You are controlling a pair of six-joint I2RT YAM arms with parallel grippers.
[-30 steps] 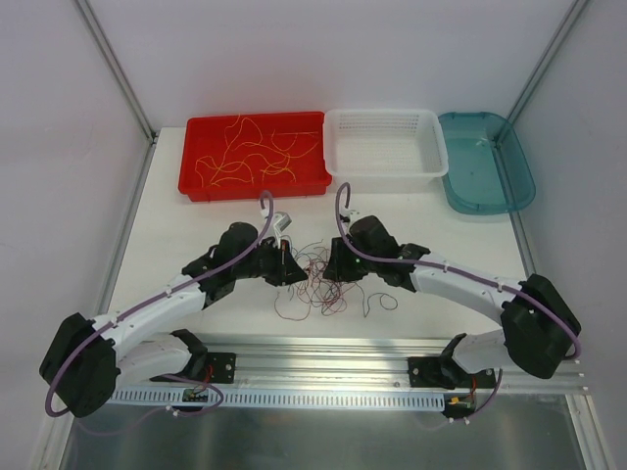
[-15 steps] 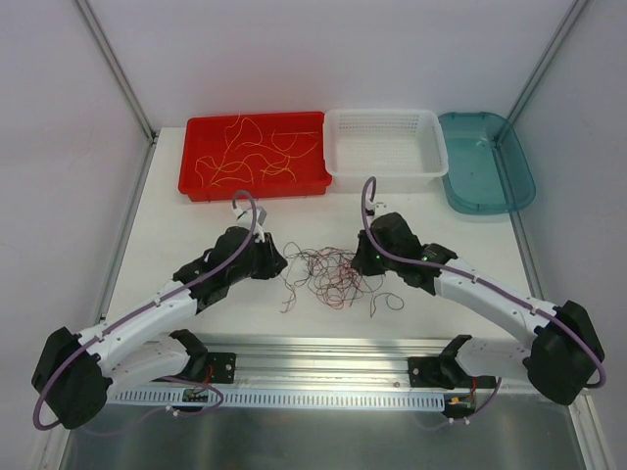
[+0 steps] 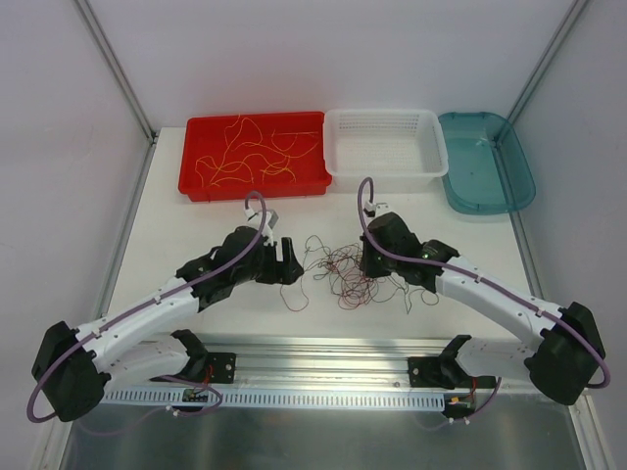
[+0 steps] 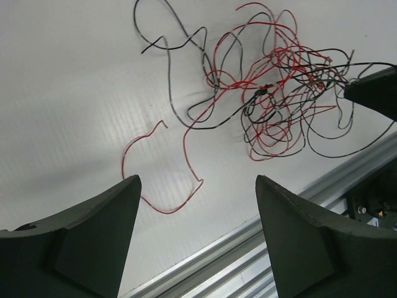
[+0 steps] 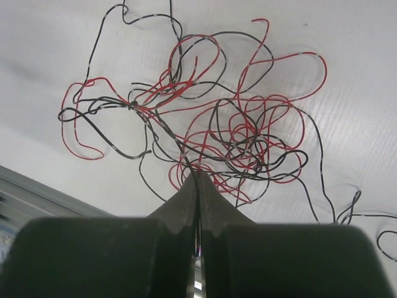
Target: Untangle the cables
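**Top view.** Shows the cables [image 3: 348, 277] as one loose red-and-black tangle on the white bench [image 3: 196, 225], midway between the two arms. Places the left hand [image 3: 292, 262] just left of the tangle, spread wide and holding nothing. Places the right hand [image 3: 364, 262] at the tangle's right edge, closed. Ranges along the far edge a red tray [image 3: 191, 176] with yellow strands in it, a white basket [image 3: 338, 162] and a teal tray [image 3: 519, 186].

**Left wrist view.** Looks down between two widely parted fingers [image 4: 105, 236], nothing gripped, with a single red strand looping on the bench under the gap. Sets the knotted mass [image 4: 273, 99] far and to the right, black strands running to the dark tip of the right hand [image 4: 372, 90] at the frame edge.

**Right wrist view.** Shows fingertips [image 5: 186, 186] pressed together without a gap, apparently pinching one or two black strands at the near edge of the tangle [image 5: 236, 136].

**Step in hand, as judged.** Re-gripping partway through the pull-apart, with the right side anchored and the left hand free.

**Next move, as judged.** Calls for closing the left hand on one outlying strand, most readily the lone red loop. Then calls for drawing it leftward gently, so as to loosen the central knot and not tighten it.

**Writing.** No brand, label or lettering legible in any view
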